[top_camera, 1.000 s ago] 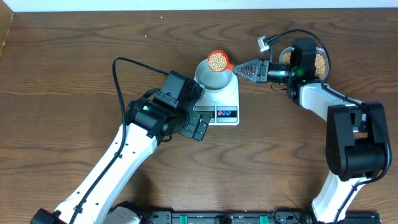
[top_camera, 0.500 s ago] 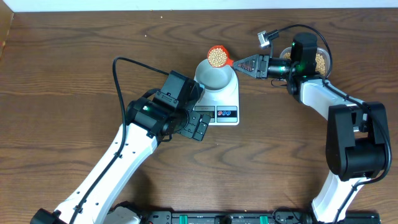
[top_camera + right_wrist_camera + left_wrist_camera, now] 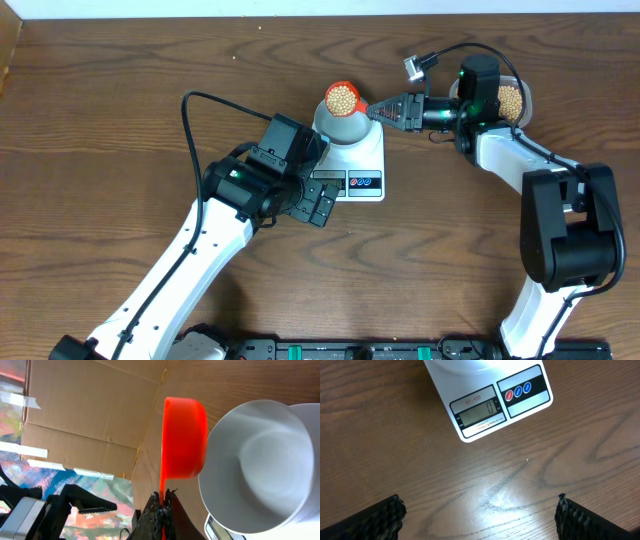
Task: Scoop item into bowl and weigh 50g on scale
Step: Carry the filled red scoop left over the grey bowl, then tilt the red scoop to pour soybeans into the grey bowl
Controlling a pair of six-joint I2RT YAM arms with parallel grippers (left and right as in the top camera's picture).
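Orange-red plastic scoop [image 3: 185, 437], round cup with a thin flat handle, upper centre of the overhead frame. It is heaped with small round tan-yellow soybeans [image 3: 342, 97] and sits level over the upper edge of the bowl.

Right gripper [image 3: 385, 108]: black ribbed fingers pressed together on the scoop handle, reaching in from the right.

Bowl [image 3: 345, 124]: small, round, pale blue-grey with a white rim and a smooth glossy interior. It stands on the upper part of the scale. In the right wrist view the scoop's cup overlaps its left rim.

Scale [image 3: 490, 405]: flat white rectangular plastic, with a grey LCD reading 0. The label reads SF-400, and round red and blue buttons sit to the right of the display.

Left gripper [image 3: 480, 515]: black textured fingers spread wide at the lower corners of the left wrist view. It hovers above bare wood just below the scale and holds nothing.

Clear plastic tub [image 3: 512, 101]: upper right of the overhead frame, holding more beans and partly hidden by the right arm.

Table [image 3: 100, 100]: dark brown wood with pronounced grain.

Cardboard panel [image 3: 90, 405]: brown with taped seams, upper left of the right wrist view.
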